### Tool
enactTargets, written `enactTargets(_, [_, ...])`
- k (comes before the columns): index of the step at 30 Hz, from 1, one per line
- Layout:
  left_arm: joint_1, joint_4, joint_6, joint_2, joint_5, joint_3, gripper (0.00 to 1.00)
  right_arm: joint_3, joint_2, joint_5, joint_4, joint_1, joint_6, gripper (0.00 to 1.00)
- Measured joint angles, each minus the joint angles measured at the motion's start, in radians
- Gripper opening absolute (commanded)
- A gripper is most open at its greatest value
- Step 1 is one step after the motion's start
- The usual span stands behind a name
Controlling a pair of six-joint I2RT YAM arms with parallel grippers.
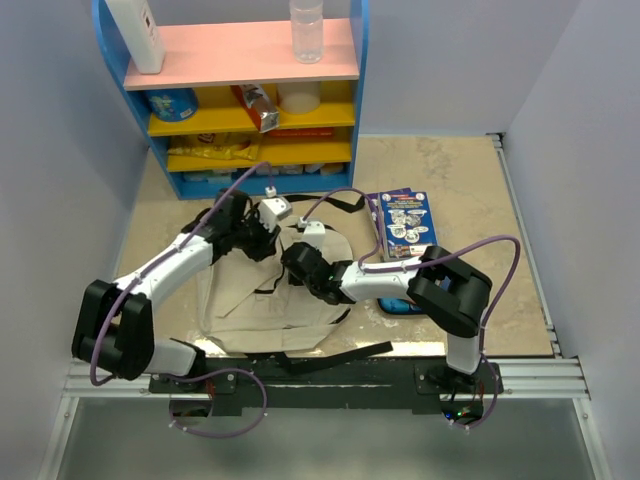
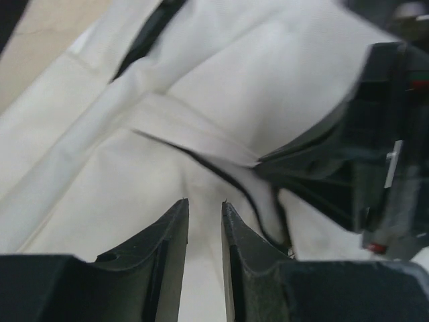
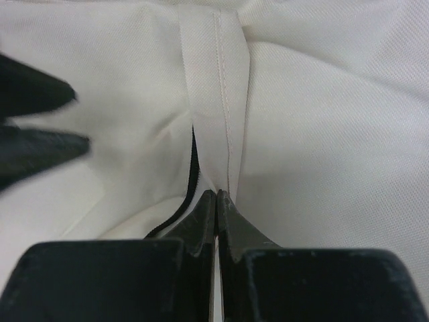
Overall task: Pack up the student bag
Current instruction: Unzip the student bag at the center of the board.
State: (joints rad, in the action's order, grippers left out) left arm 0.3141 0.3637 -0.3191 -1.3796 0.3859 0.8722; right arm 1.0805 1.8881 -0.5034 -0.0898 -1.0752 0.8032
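Observation:
The student bag (image 1: 262,305) lies flat in the middle of the table, beige with black straps. Both grippers meet over its upper part. My left gripper (image 1: 262,238) hovers just above the cream fabric (image 2: 134,201); its jaws (image 2: 204,204) stand a little apart with only cloth showing behind the gap. My right gripper (image 1: 296,262) is shut (image 3: 216,194), pinching a stitched fabric fold (image 3: 214,100) beside the black zipper line (image 3: 194,161). The right gripper's dark body (image 2: 375,168) fills the right side of the left wrist view. The left fingertips (image 3: 40,151) show at the left of the right wrist view.
A picture book (image 1: 402,225) lies right of the bag, and a blue case (image 1: 400,305) peeks out under the right arm. A blue and yellow shelf (image 1: 250,120) with snacks, a bottle (image 1: 306,30) and a white container (image 1: 135,35) stands at the back.

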Motion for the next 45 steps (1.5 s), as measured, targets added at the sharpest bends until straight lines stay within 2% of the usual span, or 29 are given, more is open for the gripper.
enactTargets(4, [0.087, -0.024, 0.06, -0.036, -0.014, -0.001, 0.3, -0.034, -0.007, 0.028, -0.053, 0.011, 0.031, 0.0])
enactTargets(8, [0.091, -0.06, 0.129, -0.098, -0.068, -0.009, 0.31, -0.056, -0.01, 0.048, -0.091, 0.019, 0.052, 0.0])
enactTargets(16, [0.101, -0.111, 0.203, -0.108, -0.149, -0.037, 0.35, -0.094, -0.011, 0.103, -0.16, 0.041, 0.095, 0.0])
enactTargets(26, [0.126, -0.176, 0.23, -0.217, -0.171, -0.037, 0.38, -0.123, -0.026, 0.112, -0.188, 0.047, 0.114, 0.0])
enactTargets(29, [0.128, -0.195, 0.231, -0.219, -0.174, -0.037, 0.4, -0.137, -0.04, 0.105, -0.185, 0.05, 0.114, 0.0])
enactTargets(36, [0.135, -0.236, 0.24, -0.239, -0.175, -0.037, 0.52, -0.144, -0.05, 0.102, -0.176, 0.053, 0.112, 0.0])
enactTargets(40, [0.138, -0.247, 0.248, -0.251, -0.174, -0.031, 0.53, -0.144, -0.05, 0.101, -0.176, 0.054, 0.109, 0.0])
enactTargets(41, [0.138, -0.249, 0.248, -0.256, -0.174, -0.027, 0.5, -0.144, -0.05, 0.101, -0.175, 0.055, 0.109, 0.0])
enactTargets(42, [0.139, -0.253, 0.248, -0.26, -0.173, -0.025, 0.4, -0.144, -0.05, 0.1, -0.175, 0.055, 0.108, 0.0])
enactTargets(44, [0.14, -0.266, 0.246, -0.267, -0.177, -0.022, 0.28, -0.144, -0.05, 0.098, -0.175, 0.057, 0.108, 0.0])
enactTargets(45, [0.14, -0.277, 0.246, -0.272, -0.185, -0.021, 0.17, -0.144, -0.05, 0.098, -0.174, 0.057, 0.107, 0.0])
